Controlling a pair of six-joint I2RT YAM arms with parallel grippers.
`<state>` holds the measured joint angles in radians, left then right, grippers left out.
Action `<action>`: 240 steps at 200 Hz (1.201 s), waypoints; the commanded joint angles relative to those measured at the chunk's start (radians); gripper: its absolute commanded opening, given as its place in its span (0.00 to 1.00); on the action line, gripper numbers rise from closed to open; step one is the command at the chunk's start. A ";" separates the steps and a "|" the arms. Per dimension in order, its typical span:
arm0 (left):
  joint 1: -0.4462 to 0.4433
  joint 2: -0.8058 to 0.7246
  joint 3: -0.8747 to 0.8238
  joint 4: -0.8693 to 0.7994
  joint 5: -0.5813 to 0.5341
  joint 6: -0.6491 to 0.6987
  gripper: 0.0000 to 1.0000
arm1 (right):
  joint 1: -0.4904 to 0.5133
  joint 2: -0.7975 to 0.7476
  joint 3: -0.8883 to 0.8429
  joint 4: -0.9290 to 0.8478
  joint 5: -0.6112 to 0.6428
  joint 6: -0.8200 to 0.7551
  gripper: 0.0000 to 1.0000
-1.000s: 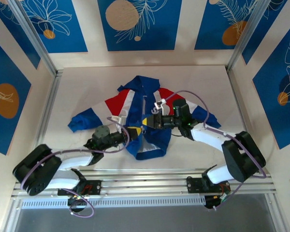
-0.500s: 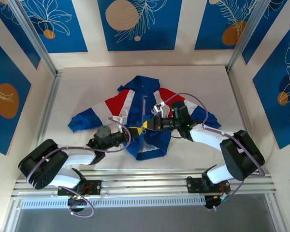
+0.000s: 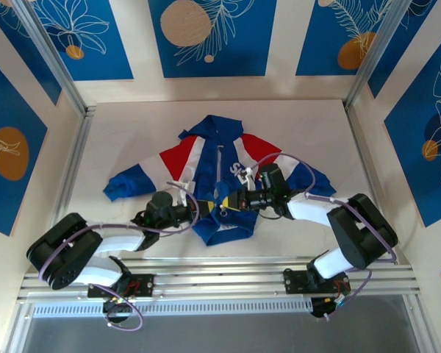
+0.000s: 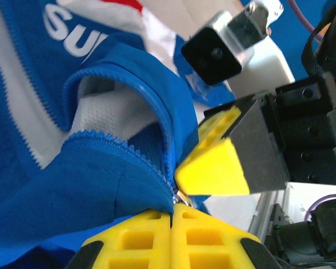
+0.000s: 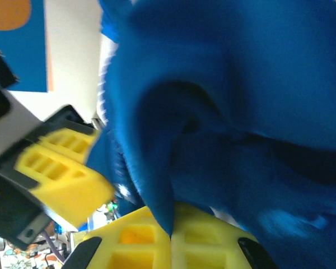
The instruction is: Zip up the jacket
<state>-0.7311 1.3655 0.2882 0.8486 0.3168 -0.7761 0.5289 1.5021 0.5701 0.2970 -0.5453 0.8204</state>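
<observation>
Cream tabletop [image 3: 309,125], walled left, right and far by cream boards [image 3: 206,88] carrying royal-blue rectangular panels [image 3: 235,44] with white leaf outlines and orange discs. Silver aluminium posts [image 3: 55,62] at far corners; slotted silver aluminium rails [image 3: 220,276] along near edge.

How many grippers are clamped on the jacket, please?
2. The left gripper pinches the jacket at its lower front edge; the right gripper pinches blue fabric close beside it.

Your left gripper [image 3: 206,209] and right gripper [image 3: 230,199] nearly meet tip to tip, both pinched closed (forearms angled inward).
</observation>
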 commanded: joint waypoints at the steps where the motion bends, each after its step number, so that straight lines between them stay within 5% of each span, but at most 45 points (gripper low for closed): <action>1: -0.006 0.018 -0.014 -0.087 -0.042 0.020 0.00 | 0.000 0.051 -0.019 0.005 -0.020 -0.036 0.07; 48: -0.007 0.046 -0.015 -0.090 -0.051 0.014 0.00 | -0.009 0.047 -0.022 0.042 -0.036 -0.060 0.22; 152: -0.007 0.090 -0.011 -0.033 -0.026 -0.002 0.00 | -0.013 0.095 0.034 -0.022 -0.050 -0.164 0.35; 240: -0.007 0.107 -0.003 -0.028 -0.007 -0.003 0.00 | 0.036 0.124 0.145 -0.212 -0.002 -0.316 0.36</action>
<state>-0.7315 1.4628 0.2840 0.7994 0.2882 -0.7799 0.5472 1.6089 0.6811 0.1703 -0.5613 0.5751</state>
